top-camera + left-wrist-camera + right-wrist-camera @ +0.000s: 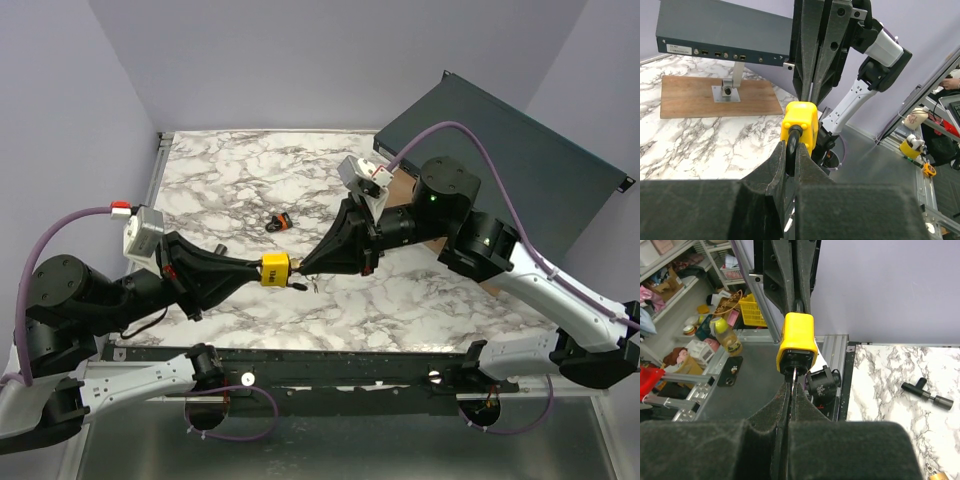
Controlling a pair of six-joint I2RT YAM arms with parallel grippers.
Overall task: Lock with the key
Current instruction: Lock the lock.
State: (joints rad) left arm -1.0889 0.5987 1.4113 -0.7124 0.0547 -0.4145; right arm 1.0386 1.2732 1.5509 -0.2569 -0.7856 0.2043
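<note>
The left gripper (254,268) squeezes the lock (276,269) tight. The right gripper (303,268) pinches the key (793,373) stuck in it. Turn slowly and hold the lock steady.

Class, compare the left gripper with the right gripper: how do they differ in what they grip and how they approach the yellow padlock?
The left gripper clamps the padlock by its black shackle; the right gripper pinches the key in the keyhole end. In the top view the left gripper reaches in from the padlock's left, the right gripper from its right. Both are shut, facing each other across the padlock.
</note>
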